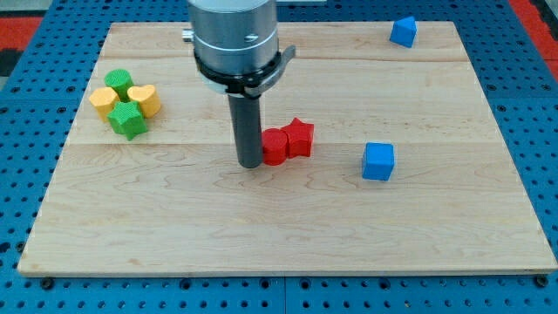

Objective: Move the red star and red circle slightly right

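The red circle (pixel 275 146) and the red star (pixel 300 137) sit touching each other near the board's middle, the star to the right of the circle and slightly higher. My tip (pixel 250 164) stands on the board just left of the red circle, touching or almost touching its left side. The dark rod rises from there to the grey arm body at the view's top.
A cluster of two green and two yellow blocks (pixel 126 103) lies at the left. A blue cube (pixel 378 161) sits right of the red pair. A second blue block (pixel 403 31) lies at the top right. The wooden board (pixel 288 235) ends in blue pegboard all round.
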